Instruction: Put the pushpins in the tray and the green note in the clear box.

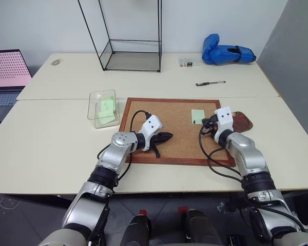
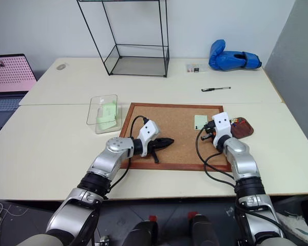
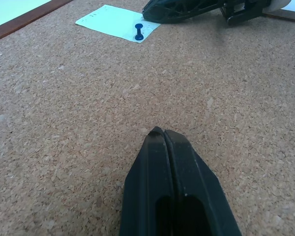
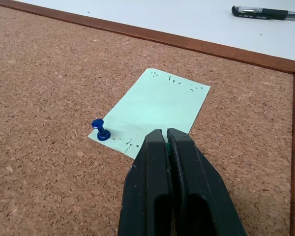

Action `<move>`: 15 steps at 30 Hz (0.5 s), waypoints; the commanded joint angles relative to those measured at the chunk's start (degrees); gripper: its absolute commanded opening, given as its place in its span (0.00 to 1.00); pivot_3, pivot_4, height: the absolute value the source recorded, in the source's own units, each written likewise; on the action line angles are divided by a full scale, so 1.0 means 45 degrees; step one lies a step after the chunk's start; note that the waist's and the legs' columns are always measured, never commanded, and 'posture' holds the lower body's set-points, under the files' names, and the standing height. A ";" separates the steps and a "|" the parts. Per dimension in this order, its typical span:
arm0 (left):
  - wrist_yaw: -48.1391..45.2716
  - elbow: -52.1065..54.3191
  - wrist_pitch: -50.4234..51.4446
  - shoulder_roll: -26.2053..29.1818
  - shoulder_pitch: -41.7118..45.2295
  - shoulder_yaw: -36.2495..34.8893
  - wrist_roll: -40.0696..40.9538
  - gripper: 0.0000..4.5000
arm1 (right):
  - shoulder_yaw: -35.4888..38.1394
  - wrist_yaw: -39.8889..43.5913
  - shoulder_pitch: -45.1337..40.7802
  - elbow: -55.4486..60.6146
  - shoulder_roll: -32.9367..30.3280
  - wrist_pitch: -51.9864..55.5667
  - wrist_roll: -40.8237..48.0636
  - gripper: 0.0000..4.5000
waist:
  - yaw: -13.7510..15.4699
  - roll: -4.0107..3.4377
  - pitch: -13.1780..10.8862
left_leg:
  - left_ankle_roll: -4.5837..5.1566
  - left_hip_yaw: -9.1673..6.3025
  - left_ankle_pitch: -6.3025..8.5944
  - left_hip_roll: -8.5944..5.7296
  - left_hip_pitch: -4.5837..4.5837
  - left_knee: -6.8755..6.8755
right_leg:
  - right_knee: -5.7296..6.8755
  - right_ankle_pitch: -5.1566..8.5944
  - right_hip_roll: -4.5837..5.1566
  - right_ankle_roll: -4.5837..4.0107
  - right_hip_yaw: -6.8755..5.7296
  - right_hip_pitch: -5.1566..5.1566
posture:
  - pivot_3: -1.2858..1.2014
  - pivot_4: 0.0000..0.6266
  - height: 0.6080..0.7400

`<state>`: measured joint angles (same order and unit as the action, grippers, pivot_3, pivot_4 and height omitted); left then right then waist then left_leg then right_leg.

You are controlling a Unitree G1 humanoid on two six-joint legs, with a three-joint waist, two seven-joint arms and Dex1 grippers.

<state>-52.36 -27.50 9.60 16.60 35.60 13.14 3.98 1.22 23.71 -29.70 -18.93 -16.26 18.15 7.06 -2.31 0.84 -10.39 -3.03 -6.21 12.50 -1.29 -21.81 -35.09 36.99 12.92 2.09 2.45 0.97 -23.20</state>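
Observation:
The green note [image 4: 162, 105] lies flat on the corkboard [image 1: 182, 146], toward its far right corner. One blue pushpin [image 4: 101, 130] stands in a near corner of the note. My right gripper [image 4: 164, 132] is shut, its tips resting on the note's near edge; whether anything is pinched between them is hidden. The tray [image 1: 245, 123] sits just right of the board, beside my right wrist. The clear box [image 1: 95, 105] stands off the board's far left corner with a green slip [image 1: 107, 106] inside. My left gripper [image 1: 168, 137] is shut and empty, low over the middle of the board.
A tall black wire-framed glass case [image 1: 131, 41] stands at the back. A pen [image 1: 210, 83] and a blue boxing glove [image 1: 227, 54] lie at the back right. A laptop [image 1: 7, 77] sits at the far left.

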 commanded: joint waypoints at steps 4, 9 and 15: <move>-0.0175 -0.0606 0.0594 0.0096 -0.0432 0.0557 -0.0512 0.00 | 0.0237 0.0341 -0.0023 0.2024 0.0123 -0.0311 0.0653 0.00 | -0.0027 0.0000 0.0000 | 0.0000 0.0001 0.0000 0.0002 0.0002 0.0000 | 0.0002 0.0000 -0.0001 0.0000 0.0001 -0.0001 | 0.52 0.24 1.00; -0.0181 -0.0667 0.0620 0.0117 -0.0417 0.0623 -0.0585 0.00 | 0.0318 0.0368 0.0000 0.2607 0.0083 -0.0031 0.0812 0.00 | -0.0018 -0.0002 0.0002 | 0.0000 -0.0002 0.0000 0.0001 0.0005 -0.0002 | 0.0003 0.0000 -0.0001 0.0001 -0.0002 0.0002 | 0.52 0.24 1.00; -0.0174 -0.0642 0.0640 0.0130 -0.0452 0.0662 -0.0617 0.00 | 0.0508 0.0402 -0.0042 0.3087 -0.0262 0.0252 0.1026 0.00 | -0.0018 -0.0002 0.0002 | 0.0000 -0.0002 0.0000 0.0002 0.0004 -0.0001 | 0.0002 0.0000 0.0000 0.0001 -0.0002 0.0001 | 0.52 0.24 1.00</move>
<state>-52.45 -27.59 9.81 16.70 35.67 13.24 3.86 1.50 25.08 -28.82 -8.37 -16.14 19.08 10.36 -2.38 0.83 -10.38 -3.03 -6.21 12.50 -1.29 -21.79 -35.10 37.00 12.92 2.09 2.45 0.97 -23.19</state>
